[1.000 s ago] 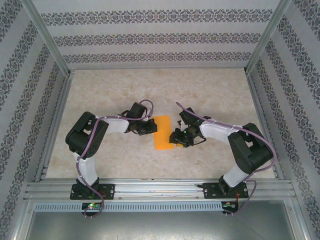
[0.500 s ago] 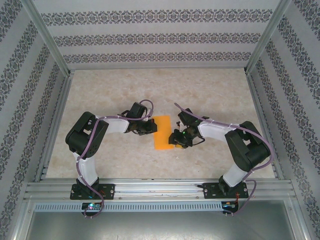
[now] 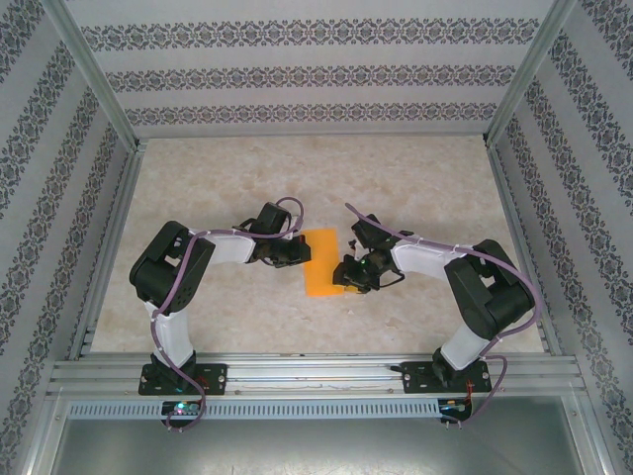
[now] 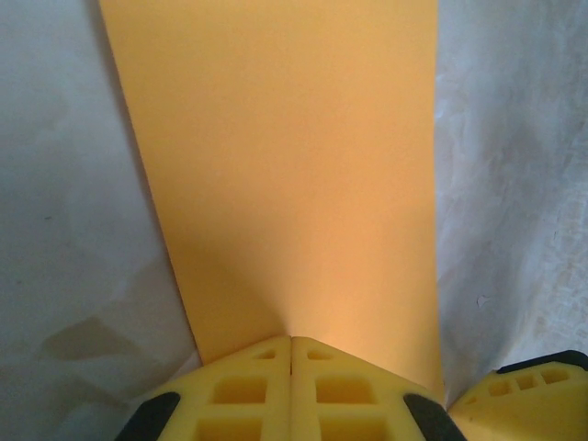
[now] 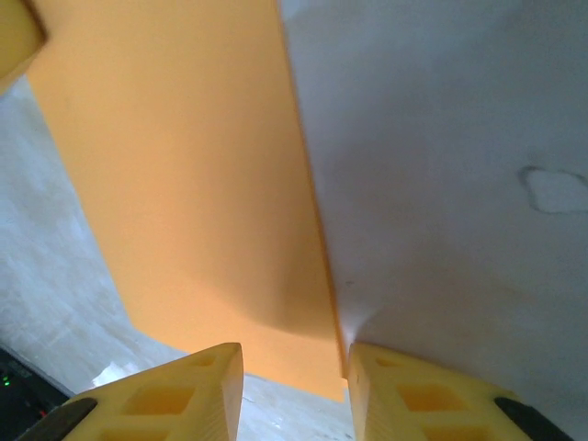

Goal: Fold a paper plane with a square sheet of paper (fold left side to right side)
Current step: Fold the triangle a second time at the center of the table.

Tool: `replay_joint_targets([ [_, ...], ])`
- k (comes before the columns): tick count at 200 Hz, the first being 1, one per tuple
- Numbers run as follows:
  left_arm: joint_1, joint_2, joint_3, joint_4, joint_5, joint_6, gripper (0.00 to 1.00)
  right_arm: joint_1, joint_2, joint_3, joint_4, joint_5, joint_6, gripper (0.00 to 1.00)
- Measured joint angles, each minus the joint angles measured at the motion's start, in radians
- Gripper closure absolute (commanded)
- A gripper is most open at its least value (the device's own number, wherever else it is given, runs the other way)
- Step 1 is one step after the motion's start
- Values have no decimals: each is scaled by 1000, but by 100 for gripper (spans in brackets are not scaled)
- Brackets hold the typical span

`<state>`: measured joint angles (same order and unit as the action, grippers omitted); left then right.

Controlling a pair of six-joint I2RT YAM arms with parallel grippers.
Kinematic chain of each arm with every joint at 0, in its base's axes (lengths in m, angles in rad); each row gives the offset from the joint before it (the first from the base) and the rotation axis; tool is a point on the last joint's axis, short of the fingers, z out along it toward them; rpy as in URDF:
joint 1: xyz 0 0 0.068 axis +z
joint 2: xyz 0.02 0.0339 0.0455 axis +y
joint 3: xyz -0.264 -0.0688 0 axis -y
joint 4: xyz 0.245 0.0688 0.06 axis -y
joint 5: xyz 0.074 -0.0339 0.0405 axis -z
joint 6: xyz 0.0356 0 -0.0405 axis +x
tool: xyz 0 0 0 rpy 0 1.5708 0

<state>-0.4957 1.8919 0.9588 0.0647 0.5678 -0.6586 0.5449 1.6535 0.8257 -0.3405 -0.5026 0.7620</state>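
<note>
One fold made, we judge — left pincer (image 4: 292, 354) clenched against the sheet (image 3: 320, 262), right pincer (image 5: 292, 358) parted; next we press the crease

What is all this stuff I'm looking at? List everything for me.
sheet of paper: one, bright orange, a narrow rectangle lying mid-table between the two tools.
table: one, beige marbled, under everything.
walls: three, white with dark patterned stripes, around the table.
metal frame: one, silver, along the near edge and up the corners.
left arm, right arm: two, black and white, bolted at the near edge.
left tool: one, yellow fingers, shut, at the paper's left edge.
right tool: one, yellow fingers, apart, at the paper's near right corner.
</note>
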Motion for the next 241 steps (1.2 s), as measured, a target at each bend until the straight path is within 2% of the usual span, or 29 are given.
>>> replay_joint_targets([
  [117,0,0,-6,14,4,0,100,-2,1,0,46,-30,3,59],
  [241,0,0,-6,14,4,4,100,-59,10,0,169,-84,22,61],
])
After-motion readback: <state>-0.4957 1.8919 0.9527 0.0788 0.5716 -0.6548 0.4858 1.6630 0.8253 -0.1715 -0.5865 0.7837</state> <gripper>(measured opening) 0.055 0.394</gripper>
